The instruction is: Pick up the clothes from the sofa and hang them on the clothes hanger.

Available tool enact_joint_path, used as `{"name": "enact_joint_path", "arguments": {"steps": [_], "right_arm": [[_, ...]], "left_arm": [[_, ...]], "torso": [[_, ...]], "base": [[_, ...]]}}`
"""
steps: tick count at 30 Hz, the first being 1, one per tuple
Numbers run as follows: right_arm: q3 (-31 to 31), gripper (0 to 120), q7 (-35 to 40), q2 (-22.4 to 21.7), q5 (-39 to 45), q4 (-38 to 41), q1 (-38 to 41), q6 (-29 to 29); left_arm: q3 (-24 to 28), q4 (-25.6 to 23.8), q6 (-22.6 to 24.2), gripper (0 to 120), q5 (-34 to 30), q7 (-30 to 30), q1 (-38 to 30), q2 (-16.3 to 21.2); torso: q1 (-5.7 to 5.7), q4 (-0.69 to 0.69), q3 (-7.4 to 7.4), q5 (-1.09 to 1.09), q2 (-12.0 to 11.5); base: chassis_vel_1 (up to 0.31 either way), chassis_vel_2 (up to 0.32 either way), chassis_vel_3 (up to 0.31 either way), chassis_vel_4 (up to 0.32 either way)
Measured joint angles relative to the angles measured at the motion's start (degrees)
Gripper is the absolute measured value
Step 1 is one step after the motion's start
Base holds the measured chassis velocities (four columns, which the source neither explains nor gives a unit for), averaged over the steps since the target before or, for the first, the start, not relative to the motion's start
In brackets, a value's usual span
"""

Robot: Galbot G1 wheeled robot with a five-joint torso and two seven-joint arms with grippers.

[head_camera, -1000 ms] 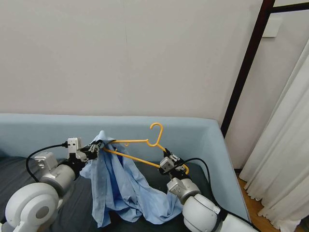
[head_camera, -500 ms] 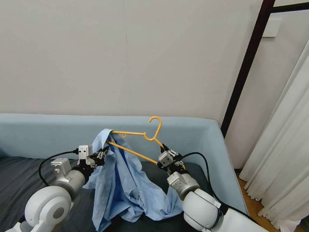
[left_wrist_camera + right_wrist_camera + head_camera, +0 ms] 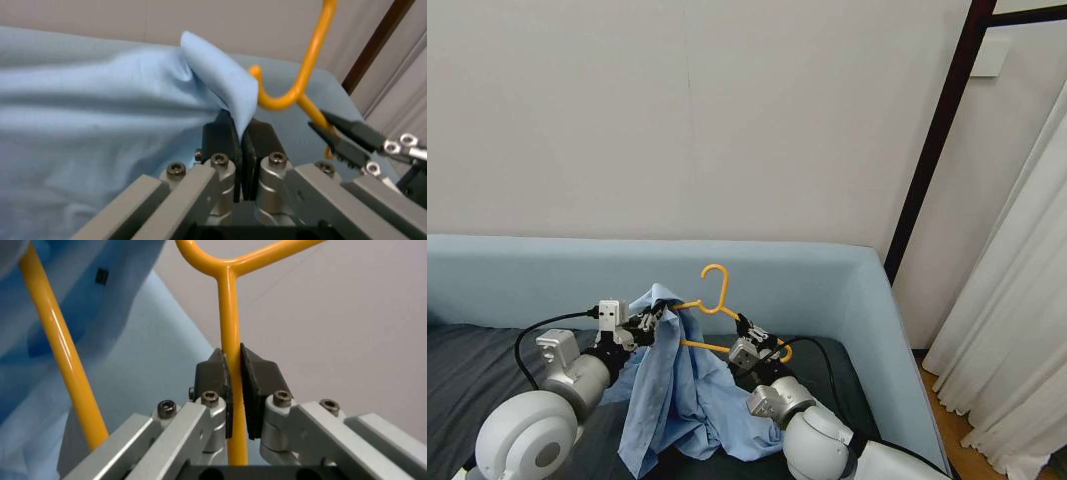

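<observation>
The yellow hanger (image 3: pixel 724 290) is up in the air over the blue sofa (image 3: pixel 847 280); its hook points up and its long bar runs side to side. The right gripper (image 3: pixel 752 340) squeezes the bar tight; the left gripper (image 3: pixel 652 320) pinches the blue shirt (image 3: pixel 672 390) at the hanger's left end; the shirt hangs down to the seat.

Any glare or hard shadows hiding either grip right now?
Left wrist view: even light, no glare, left claw plainly shut on the blue shirt. Right wrist view: mild sheen along the yellow hanger, right claw shut on its bar, unshadowed. Head view: flat indoor light, no hard shadows.
</observation>
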Motion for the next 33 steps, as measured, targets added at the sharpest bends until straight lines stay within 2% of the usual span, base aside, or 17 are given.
{"name": "enact_joint_path", "arguments": {"steps": [7, 17, 25, 29, 32, 33], "right_arm": [[0.3, 4, 0.9, 0.8, 0.9, 0.2, 1.4, 1.0], [0.2, 4, 0.7, 0.7, -0.9, -1.1, -0.2, 2.3], [3.3, 4, 1.0, 0.6, 3.1, 1.6, 0.0, 4.2], [4.9, 4, 1.3, 0.1, 4.2, 2.5, 0.4, 4.8], [6.1, 4, 1.4, -0.6, 4.7, 3.6, 0.8, 5.0], [6.1, 4, 1.4, -0.6, 4.7, 3.6, 0.8, 5.0]], "left_arm": [[1.4, -0.4, 0.0, 0, 0.9, 0.4, 0.2, -0.3], [0.3, -0.7, 0.0, 0, 0.0, 0.9, -0.8, 0.8], [1.1, 1.1, -0.5, 0, 1.8, 0.8, 0.0, 1.2], [0.7, 1.1, -2.6, 0, 2.5, 1.7, 0.3, 1.7], [-0.3, 1.2, -7.1, 12, 5.3, 4.2, 1.1, 2.2], [-0.3, 1.2, -7.1, 12, 5.3, 4.2, 1.1, 2.2]], "torso": [[0.0, 0.0, 0.0, 0.0, 0.0], [0.0, 0.0, 0.0, 0.01, 0.0], [0.0, 0.0, 0.0, 0.0, 0.0], [0.0, 0.0, 0.0, 0.0, 0.0], [0.0, -0.01, 0.0, 0.0, 0.0], [0.0, -0.01, 0.0, 0.0, 0.0]], "base": [[0.0, 0.0, 0.0, 0.0], [0.0, 0.0, 0.0, 0.0], [0.0, 0.0, 0.0, 0.0], [0.0, 0.0, 0.0, 0.0], [0.0, 0.0, 0.0, 0.0], [0.0, 0.0, 0.0, 0.0]]}}
